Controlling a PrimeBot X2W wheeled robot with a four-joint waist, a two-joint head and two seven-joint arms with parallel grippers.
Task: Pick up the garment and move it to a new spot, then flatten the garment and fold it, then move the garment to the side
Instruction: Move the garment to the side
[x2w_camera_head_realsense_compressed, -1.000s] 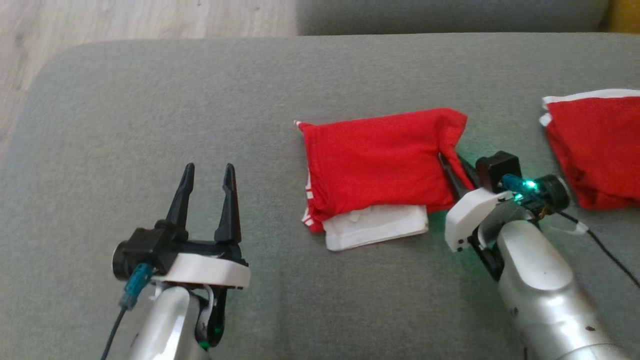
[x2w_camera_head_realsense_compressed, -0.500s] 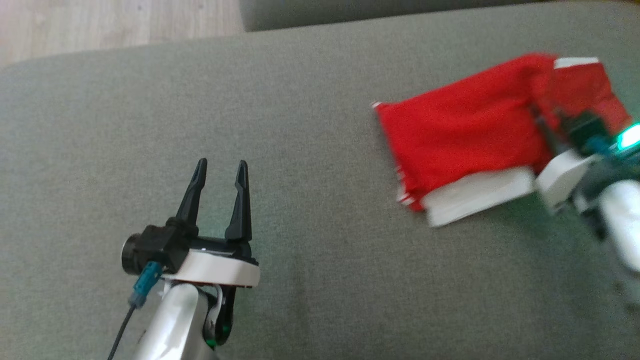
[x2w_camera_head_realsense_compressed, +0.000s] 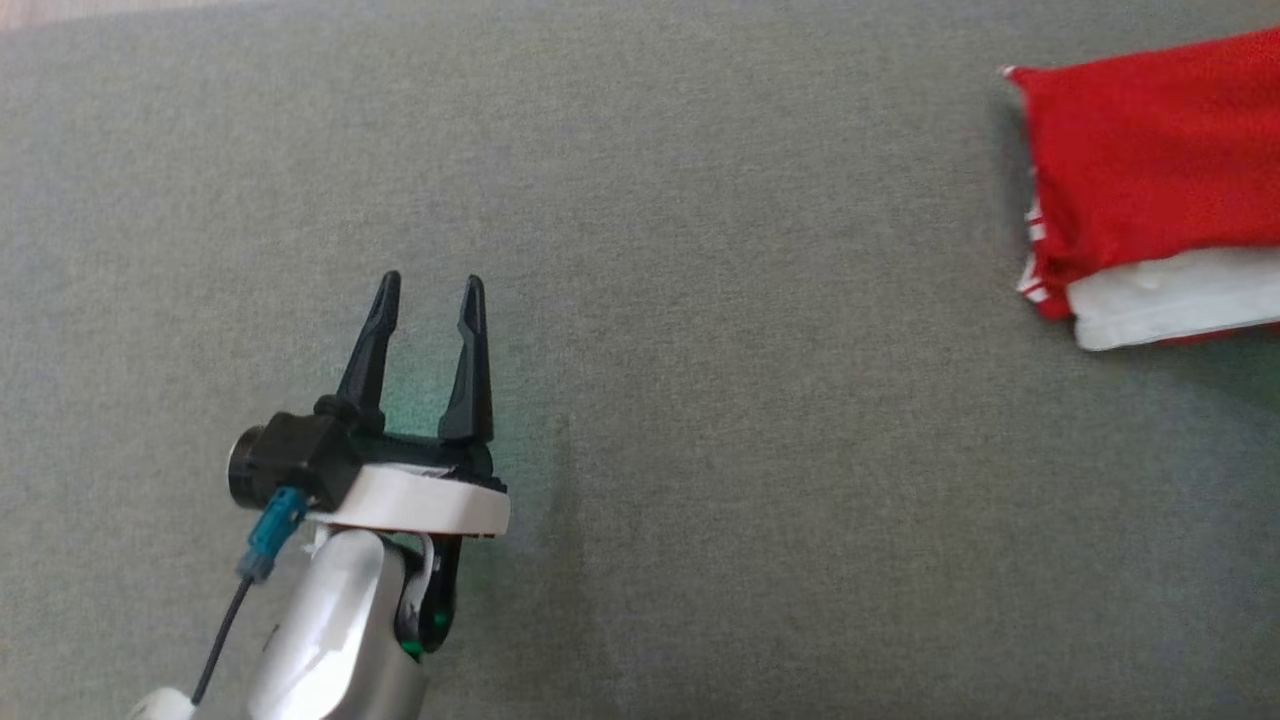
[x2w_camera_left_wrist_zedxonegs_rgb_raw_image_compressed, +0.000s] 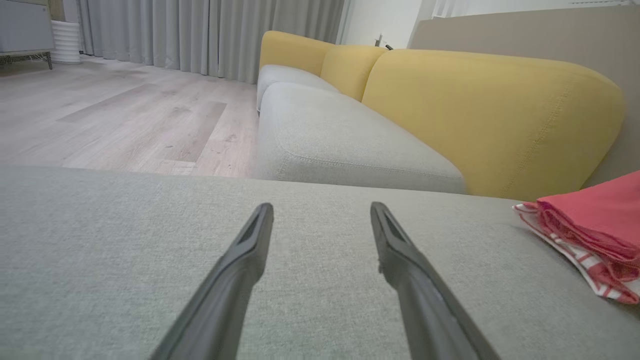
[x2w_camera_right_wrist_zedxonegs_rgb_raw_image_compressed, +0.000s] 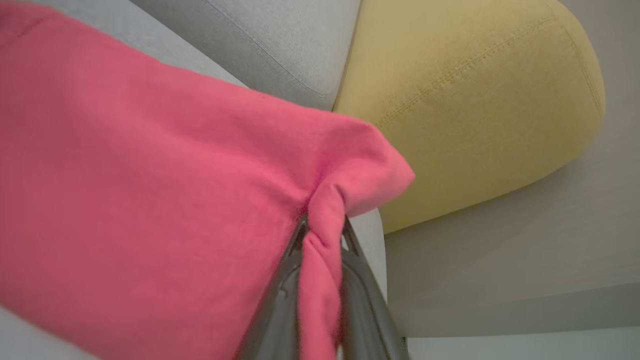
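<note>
Our right claw (x2w_camera_right_wrist_zedxonegs_rgb_raw_image_compressed: 322, 225) is closing narrowly on a bunched corner of the folded red fabric garment (x2w_camera_head_realsense_compressed: 1150, 170). The red cloth is squeezing up between the two dark fingers. We are gripping it by that one corner, we judge, because a pinch at the edge is enough to draw the whole folded stack along without spilling it open. The garment is lying at the far right of the grey woven sofa cushion (x2w_camera_head_realsense_compressed: 700, 400), with its white under-layer and striped trim peeking out along the near side, and the yellow padded backrest (x2w_camera_right_wrist_zedxonegs_rgb_raw_image_compressed: 475, 100) is rising just beyond the held corner. Since the fold is looking finished, we are reading this as the last step, moving the garment to the side. Our left claw (x2w_camera_head_realsense_compressed: 430, 285) is hovering with its fingers spread wide and nothing between them, well apart from the garment. We are probably parking it there so it is not snagging the cloth. How much of the garment is resting on the cushion we cannot tell.
</note>
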